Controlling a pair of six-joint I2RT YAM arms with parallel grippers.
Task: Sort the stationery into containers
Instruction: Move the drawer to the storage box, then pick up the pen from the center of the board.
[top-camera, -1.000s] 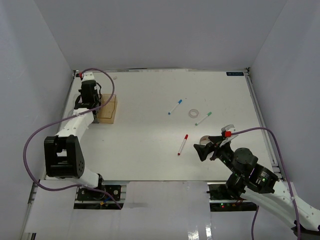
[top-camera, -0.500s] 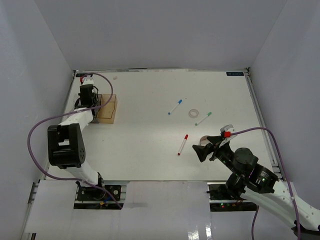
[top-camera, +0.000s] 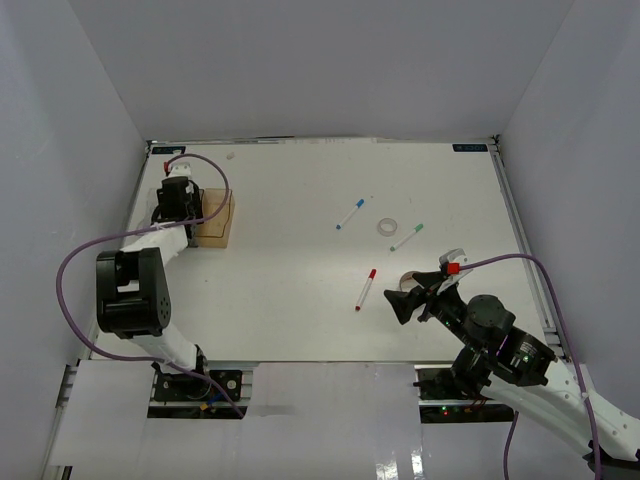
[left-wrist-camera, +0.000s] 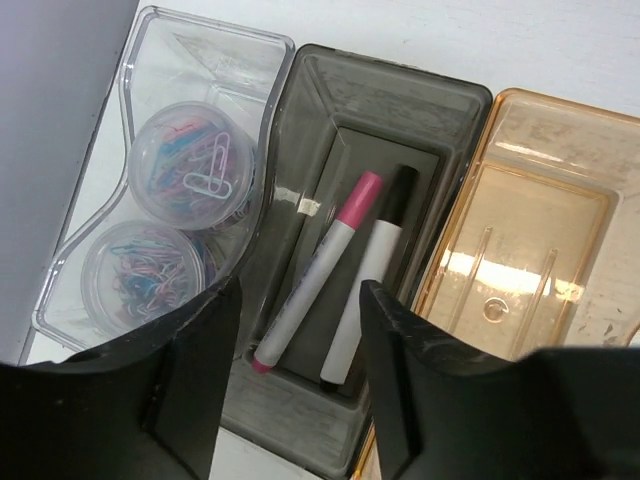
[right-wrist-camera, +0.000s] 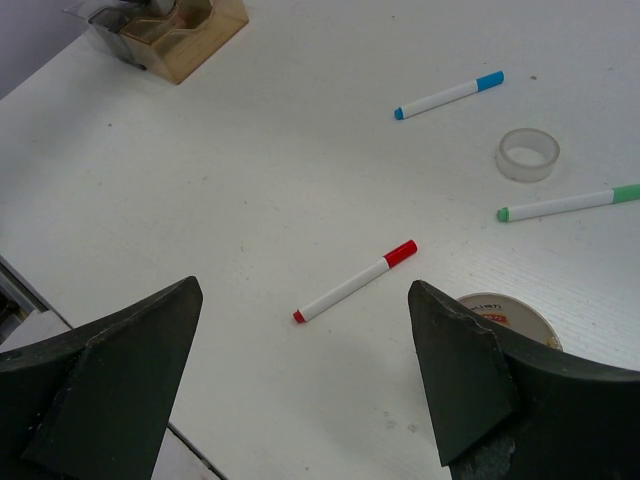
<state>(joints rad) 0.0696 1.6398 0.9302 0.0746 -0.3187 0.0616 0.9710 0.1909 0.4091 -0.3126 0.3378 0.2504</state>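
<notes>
Three bins stand in a row at the far left. The clear bin (left-wrist-camera: 200, 60) holds two round jars (left-wrist-camera: 195, 165) of paper clips. A pink-capped marker (left-wrist-camera: 320, 265) and a black-capped marker (left-wrist-camera: 372, 270) lie in the smoky grey bin (left-wrist-camera: 400, 110). Nothing is in the amber bin (left-wrist-camera: 540, 230). My left gripper (left-wrist-camera: 300, 330) hovers open over the grey bin, holding nothing. My right gripper (right-wrist-camera: 305, 340) is open above the red-capped marker (right-wrist-camera: 355, 283). A blue-capped marker (right-wrist-camera: 448, 96), a green-capped marker (right-wrist-camera: 570, 203) and a tape roll (right-wrist-camera: 527, 154) lie beyond it. A second tape roll (right-wrist-camera: 505, 315) is partly hidden by the right finger.
From above, the bins (top-camera: 215, 218) sit by the table's left edge beside the left wall, with the left gripper (top-camera: 175, 200) over them. The loose markers and tape (top-camera: 387, 226) lie right of centre, ahead of the right gripper (top-camera: 405, 300).
The left arm's elbow has shifted only slightly while its gripper stays over the bins. The right arm and the loose stationery have not moved.
</notes>
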